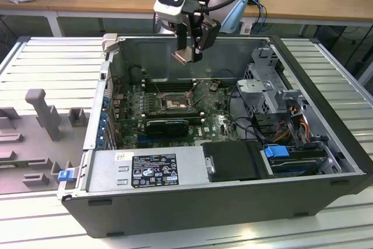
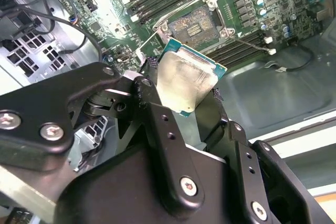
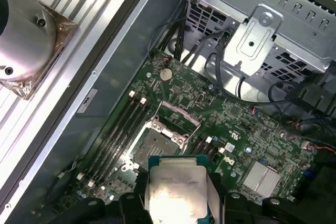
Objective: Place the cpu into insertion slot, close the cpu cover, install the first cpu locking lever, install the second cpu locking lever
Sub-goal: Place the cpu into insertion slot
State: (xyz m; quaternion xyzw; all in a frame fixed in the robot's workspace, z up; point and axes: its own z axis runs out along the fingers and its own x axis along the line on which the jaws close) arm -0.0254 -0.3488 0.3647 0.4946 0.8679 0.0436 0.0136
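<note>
Gripper (image 1: 189, 55) hangs above the open computer case (image 1: 326, 161), over the motherboard (image 1: 213, 122). Its fingers (image 2: 152, 109) are clamped on opposite edges of the cpu (image 2: 186, 85), which is held tilted, silvery top facing both wrist cameras (green board edge visible around the lid). The cpu is clear of the board, well above the insertion slot (image 3: 156, 144). The slot is unoccupied, with its pin field exposed. The cpu cover (image 3: 178, 115) stands raised at the slot's right edge. Memory slots (image 3: 118, 135) run alongside the slot. A black expansion card (image 1: 168, 125) sits near the slot.
</note>
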